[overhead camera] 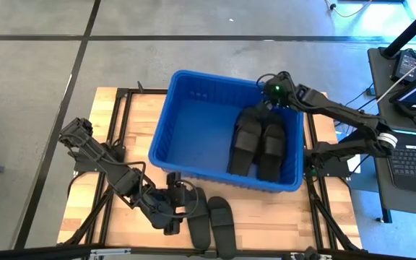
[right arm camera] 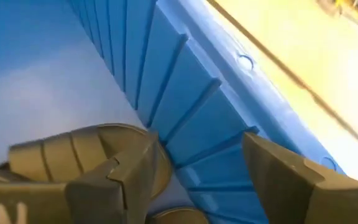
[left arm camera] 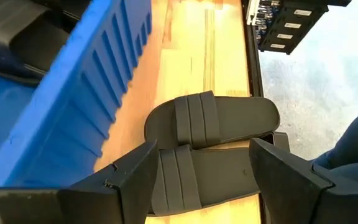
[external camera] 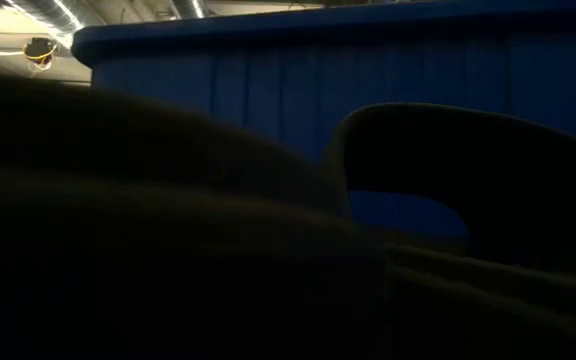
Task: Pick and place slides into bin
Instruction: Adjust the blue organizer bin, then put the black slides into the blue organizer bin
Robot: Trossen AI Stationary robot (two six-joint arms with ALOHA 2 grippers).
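High view — left pincer open over slides

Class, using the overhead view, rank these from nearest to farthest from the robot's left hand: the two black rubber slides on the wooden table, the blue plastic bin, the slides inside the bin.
1. Two black rubber slides on the table, right beside the left hand.
2. Blue plastic bin, behind them.
3. Slides in the bin, at its right end.
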